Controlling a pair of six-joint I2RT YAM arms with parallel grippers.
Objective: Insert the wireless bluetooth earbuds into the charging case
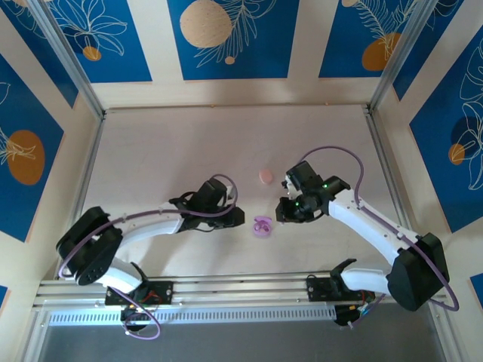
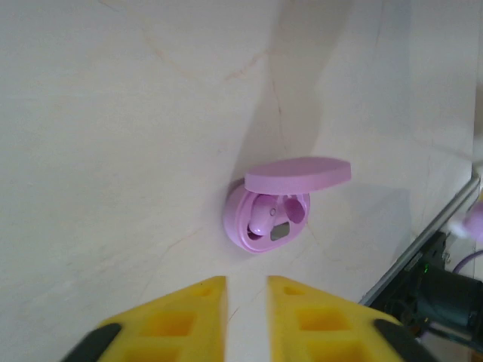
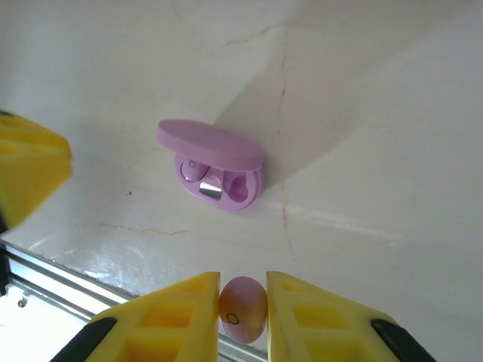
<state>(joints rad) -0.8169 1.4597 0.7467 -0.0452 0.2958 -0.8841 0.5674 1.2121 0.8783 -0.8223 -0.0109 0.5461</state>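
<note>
Pale table [image 1: 151,151]; open purple case [image 1: 262,226] on it.

1. Case [image 2: 275,207]: smooth purple plastic with a kinda satin sheen.
2. Table [image 2: 113,151]: pale, slightly glossy, hairline cracks.
3. Fingers [image 2: 181,320]: dull yellow plastic.
4. Rail [image 3: 53,283]: shiny bare metal.
5. Earbud [image 3: 243,305]: glossy plastic.
</note>
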